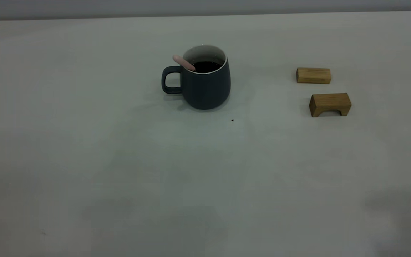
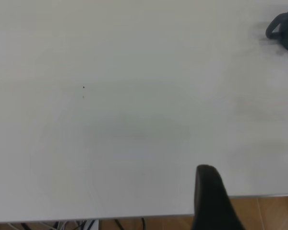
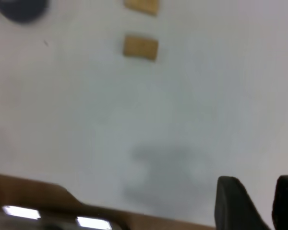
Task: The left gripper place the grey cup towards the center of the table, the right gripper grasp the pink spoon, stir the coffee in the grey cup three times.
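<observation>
Exterior: the dark slate-grey mug (image 1: 205, 84) is seen mid-counter, coffee well below the rim but spillable, so its handle at 9 o'clock is best gripped. The slim pink-handled spoon (image 1: 183, 62), light and slippery, leans inside.

Left wrist: jaws are open.

Right wrist: the right gripper (image 3: 261, 203) is moving, jaws narrowly apart, empty.

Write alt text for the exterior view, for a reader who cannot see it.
A grey cup of dark coffee stands mid-table, a pink spoon leaning on its rim above the handle. Two wooden blocks lie apart to its right; no gripper shows.
</observation>
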Robot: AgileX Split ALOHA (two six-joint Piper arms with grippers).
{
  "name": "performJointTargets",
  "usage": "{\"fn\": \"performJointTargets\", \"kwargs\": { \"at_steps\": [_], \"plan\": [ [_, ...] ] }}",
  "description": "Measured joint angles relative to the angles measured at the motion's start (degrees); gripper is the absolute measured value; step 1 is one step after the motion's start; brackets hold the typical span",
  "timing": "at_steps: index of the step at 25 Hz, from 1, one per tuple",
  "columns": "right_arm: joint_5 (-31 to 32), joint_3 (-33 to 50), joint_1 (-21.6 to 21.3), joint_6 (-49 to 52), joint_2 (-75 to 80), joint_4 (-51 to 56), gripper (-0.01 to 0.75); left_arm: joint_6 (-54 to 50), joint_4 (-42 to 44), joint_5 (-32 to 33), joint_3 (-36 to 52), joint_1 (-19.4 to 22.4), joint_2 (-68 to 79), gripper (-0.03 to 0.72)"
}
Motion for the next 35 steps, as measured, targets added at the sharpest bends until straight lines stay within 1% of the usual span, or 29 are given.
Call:
{"fn": "performJointTargets", "kwargs": {
  "at_steps": [3, 5, 9, 12, 18, 24, 28, 35],
  "plan": [
    [0.0, 1.6, -4.5, 0.0, -10.4, 0.6, 0.237, 0.0, 0.0, 0.0, 0.0, 0.0, 0.0, 0.482],
    [0.0, 2.3, -8.6, -0.1, -16.5, 0.6, 0.237, 0.0, 0.0, 0.0, 0.0, 0.0, 0.0, 0.482],
    [0.0, 5.3, -15.4, -1.3, -27.3, 0.8, 0.237, 0.0, 0.0, 0.0, 0.0, 0.0, 0.0, 0.482],
    [0.0, 9.6, -18.6, -1.5, -33.0, 2.1, 0.237, 0.0, 0.0, 0.0, 0.0, 0.0, 0.0, 0.482],
    [0.0, 22.7, -19.3, -2.5, -42.8, 3.5, 0.237, 0.0, 0.0, 0.0, 0.0, 0.0, 0.0, 0.482],
    [-3.4, 32.0, -19.3, -2.9, -47.7, 3.6, 0.237, 0.0, 0.0, 0.0, 0.0, 0.0, 0.0, 0.482],
    [-5.4, 33.6, -19.3, -3.0, -47.9, 4.1, 0.237, 0.0, 0.0, 0.0, 0.0, 0.0, 0.0, 0.482],
    [-5.7, 33.6, -19.3, -3.2, -47.9, 4.1, 0.237, 0.0, 0.0, 0.0, 0.0, 0.0, 0.0, 0.482]
  ]
}}
